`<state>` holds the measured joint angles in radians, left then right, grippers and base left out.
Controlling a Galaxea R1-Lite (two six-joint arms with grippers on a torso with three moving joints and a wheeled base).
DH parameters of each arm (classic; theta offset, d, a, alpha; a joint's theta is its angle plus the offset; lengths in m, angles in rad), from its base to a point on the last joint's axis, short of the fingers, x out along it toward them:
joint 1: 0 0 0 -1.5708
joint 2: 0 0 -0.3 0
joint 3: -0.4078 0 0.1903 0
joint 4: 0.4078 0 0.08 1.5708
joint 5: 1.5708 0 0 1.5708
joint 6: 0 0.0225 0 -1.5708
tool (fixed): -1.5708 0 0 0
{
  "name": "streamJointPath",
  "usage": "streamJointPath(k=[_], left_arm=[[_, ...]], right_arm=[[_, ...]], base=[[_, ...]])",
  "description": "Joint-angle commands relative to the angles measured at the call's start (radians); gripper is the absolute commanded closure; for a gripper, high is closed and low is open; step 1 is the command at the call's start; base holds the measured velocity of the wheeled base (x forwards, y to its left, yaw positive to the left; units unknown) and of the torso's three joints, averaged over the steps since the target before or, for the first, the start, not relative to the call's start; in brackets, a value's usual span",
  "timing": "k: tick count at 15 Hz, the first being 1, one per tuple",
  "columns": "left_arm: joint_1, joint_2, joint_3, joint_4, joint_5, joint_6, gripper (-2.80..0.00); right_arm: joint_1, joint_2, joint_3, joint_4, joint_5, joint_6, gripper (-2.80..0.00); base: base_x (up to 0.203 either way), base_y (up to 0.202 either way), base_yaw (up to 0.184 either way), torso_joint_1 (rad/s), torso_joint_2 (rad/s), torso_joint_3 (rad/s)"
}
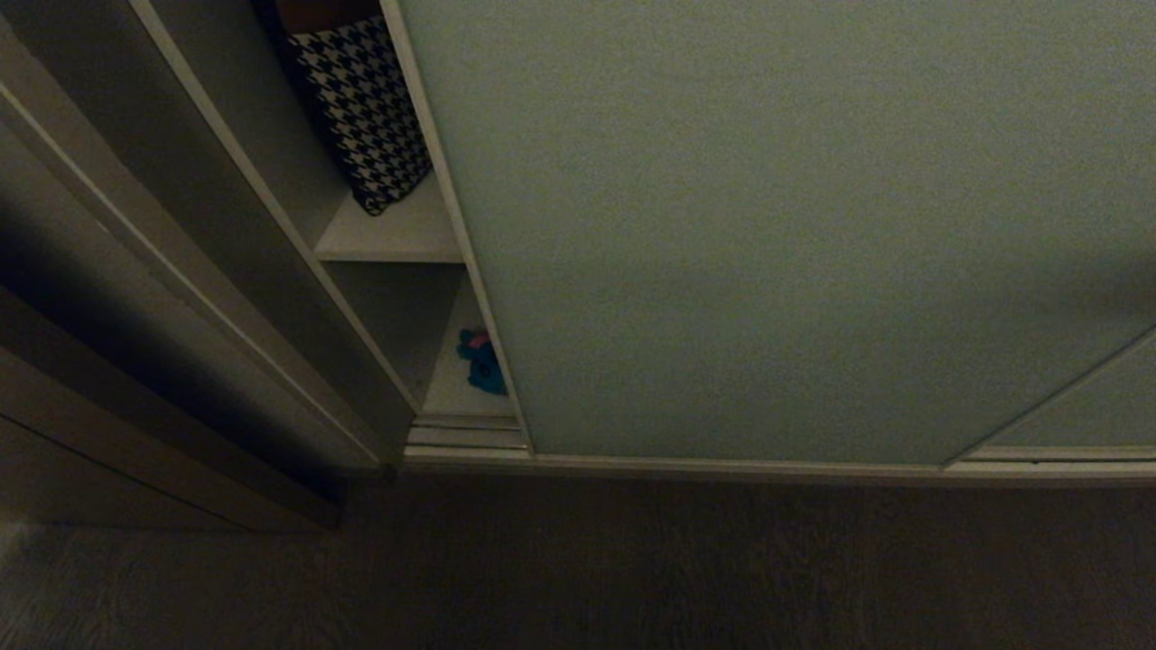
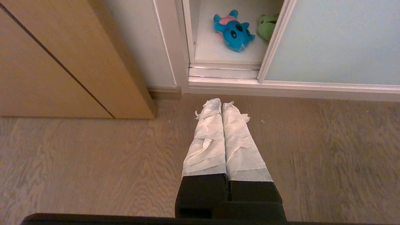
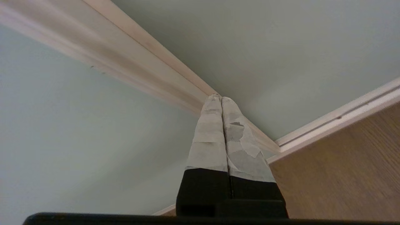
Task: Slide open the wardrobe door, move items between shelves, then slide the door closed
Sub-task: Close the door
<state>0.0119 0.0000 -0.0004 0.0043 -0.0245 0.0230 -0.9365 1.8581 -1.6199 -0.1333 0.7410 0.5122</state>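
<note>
The sliding wardrobe door (image 1: 768,226) is a pale grey-green panel that leaves a narrow gap at its left. In that gap are an upper shelf (image 1: 397,235) and a lower shelf (image 1: 452,379). The teal-blue plush (image 1: 480,361) lies on the lower shelf. In the left wrist view the teal plush (image 2: 232,31) lies beside the green plush (image 2: 266,26), which is half hidden by the door's edge (image 2: 275,37). My left gripper (image 2: 222,104) is shut and empty, low over the floor before the gap. My right gripper (image 3: 220,98) is shut and empty, its tips at the slim frame strip (image 3: 140,62) between two pale panels.
A black-and-white houndstooth cushion (image 1: 361,108) leans on the upper shelf. A light wooden cabinet (image 2: 62,62) stands left of the wardrobe. The door's floor track (image 2: 225,70) runs along the wardrobe's foot above the wooden floor (image 2: 93,172). A second pale panel (image 1: 1084,406) shows at the lower right.
</note>
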Motion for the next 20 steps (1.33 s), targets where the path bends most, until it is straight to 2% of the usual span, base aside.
streamJointPath(k=[1, 16, 20], left_arm=[[0.0, 0.002, 0.0, 0.0, 0.0, 0.0, 0.0], [0.0, 0.002, 0.0, 0.0, 0.0, 0.0, 0.0], [0.0, 0.002, 0.0, 0.0, 0.0, 0.0, 0.0]], right_arm=[[0.013, 0.02, -0.005, -0.009, 0.003, 0.003, 0.0], [0.092, 0.013, 0.009, -0.027, 0.001, 0.003, 0.0], [0.115, -0.045, 0.058, -0.028, 0.003, 0.003, 0.0]], base=[[0.0, 0.0, 0.0, 0.0, 0.0, 0.0], [0.0, 0.0, 0.0, 0.0, 0.0, 0.0], [0.0, 0.0, 0.0, 0.0, 0.0, 0.0]])
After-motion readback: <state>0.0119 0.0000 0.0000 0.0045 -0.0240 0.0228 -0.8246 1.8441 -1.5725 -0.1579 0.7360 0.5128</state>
